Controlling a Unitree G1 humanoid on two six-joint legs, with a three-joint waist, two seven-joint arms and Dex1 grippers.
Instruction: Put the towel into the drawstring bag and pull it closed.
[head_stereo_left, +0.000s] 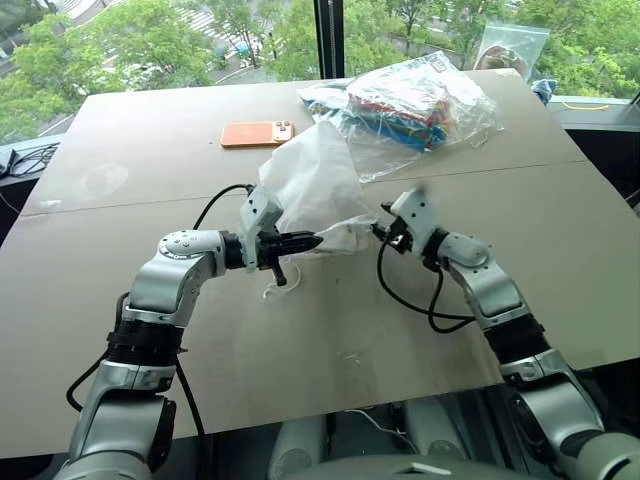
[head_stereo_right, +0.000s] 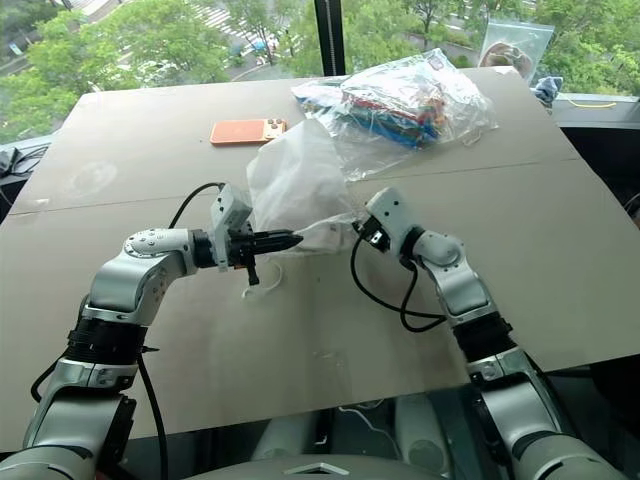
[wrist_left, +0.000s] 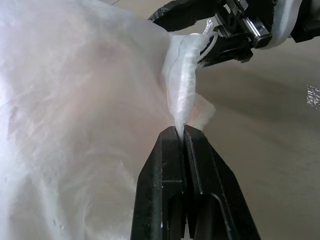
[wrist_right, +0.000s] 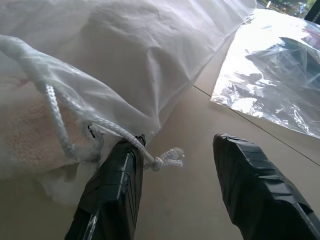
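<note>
Left pincer (wrist_left: 181, 131) clamps the drawstring bag (head_stereo_left: 308, 180) hem; right pincer (wrist_right: 175, 165), half-wide beside the bag's mouth, holds nothing.

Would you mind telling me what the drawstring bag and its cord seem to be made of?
The drawstring bag looks like thin, matte, translucent white fabric, probably non-woven: it creases softly and the towel shows through. The cord looks like braided white string, knotted and frayed at its end.

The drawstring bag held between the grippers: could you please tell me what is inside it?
Through the thin fabric of the drawstring bag, near its gathered mouth, the nubby pale pink towel shows. How far the towel reaches into the bag is hidden by the folds of cloth.
</note>
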